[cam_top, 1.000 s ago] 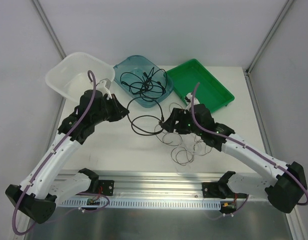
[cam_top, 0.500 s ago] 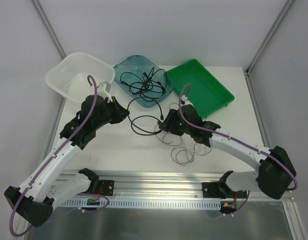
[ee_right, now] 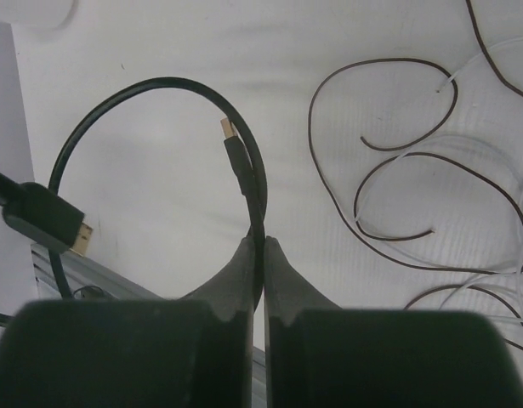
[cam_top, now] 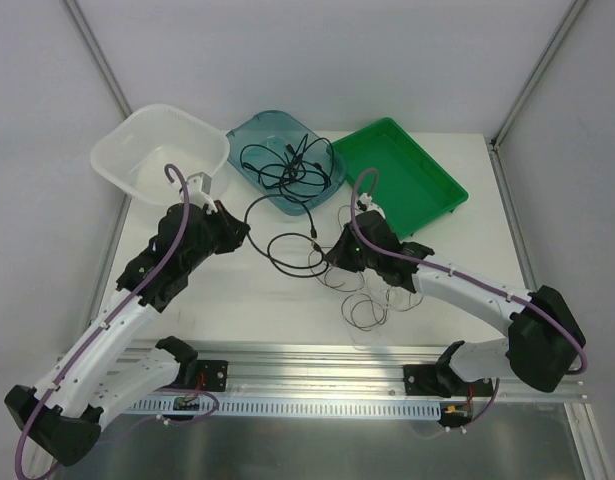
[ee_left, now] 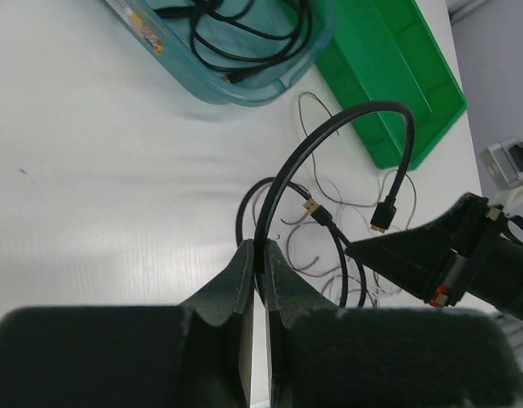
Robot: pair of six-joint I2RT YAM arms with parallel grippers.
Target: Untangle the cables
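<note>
right gripper [ee_right: 263,242] now clamped on black cable [ee_right: 159,81], left gripper [ee_left: 254,248] likewise, white table [cam_top: 217,290], grey walls [cam_top: 337,60]

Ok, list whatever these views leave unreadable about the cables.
- Top external: the thin brown wires are too fine to count or to trace through their crossings.
- Left wrist: the black cable is hidden below the shut fingers by the left gripper body.
- Right wrist: the brown wires run off the right edge, and the right gripper hides the onward run of the black cable it pinches.
- Left wrist: the blue tray is cut off by the top edge.
</note>
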